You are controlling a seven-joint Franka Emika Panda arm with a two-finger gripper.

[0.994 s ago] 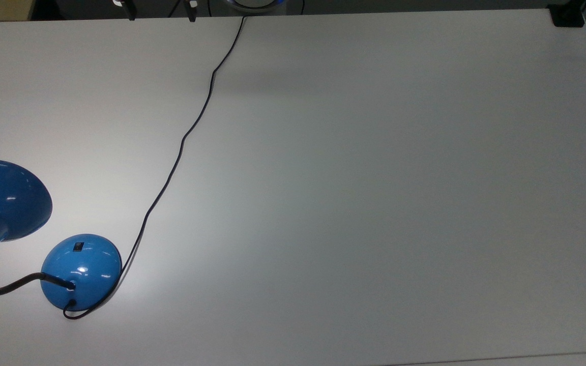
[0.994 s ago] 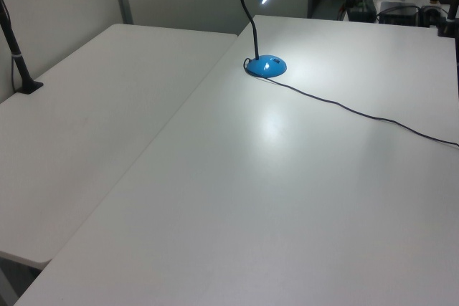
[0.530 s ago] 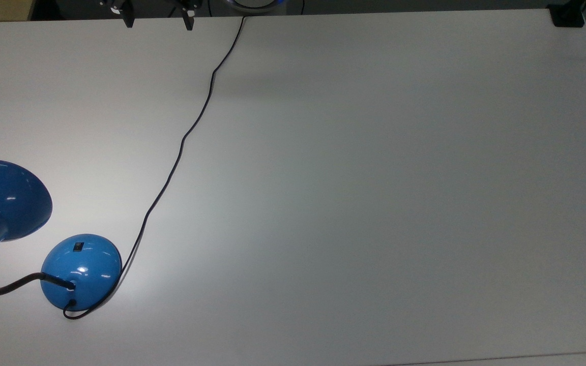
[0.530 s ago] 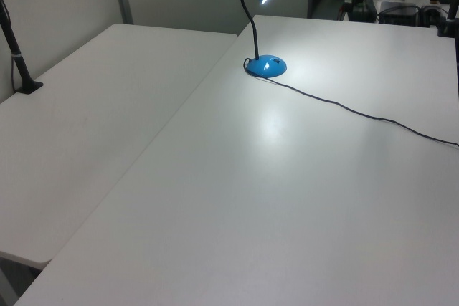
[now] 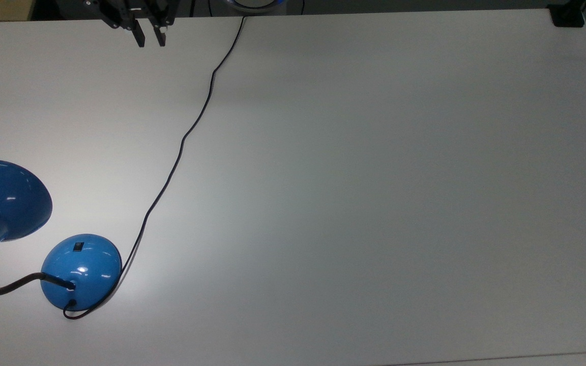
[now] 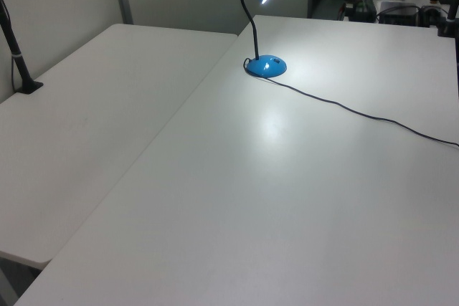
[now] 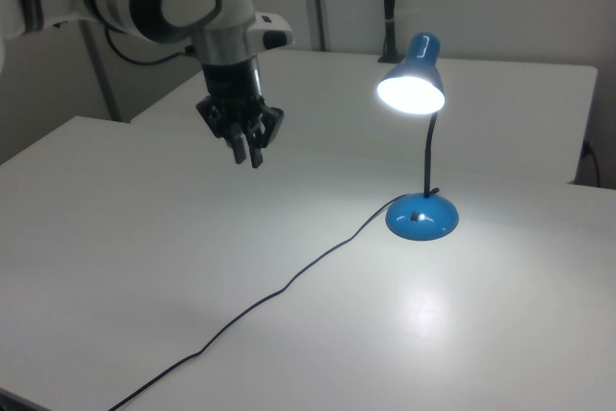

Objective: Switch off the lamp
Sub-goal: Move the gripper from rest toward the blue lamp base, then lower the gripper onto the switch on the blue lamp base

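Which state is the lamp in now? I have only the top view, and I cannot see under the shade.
Observer: The lamp is on; in the right view the mouth of its shade glows white.
Operator: Is the gripper touching the table?
Observer: No. In the right view the gripper hangs in the air above the table, apart from the lamp.
Operator: Does the shade block the way to the base?
Observer: Probably not. In the right view the shade stands high above the base, with open space between them.

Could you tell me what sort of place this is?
Probably a robotics lab: a white robot arm's black end effector hangs over a plain white table bearing a lit glossy blue desk lamp, with equipment cluttered behind.
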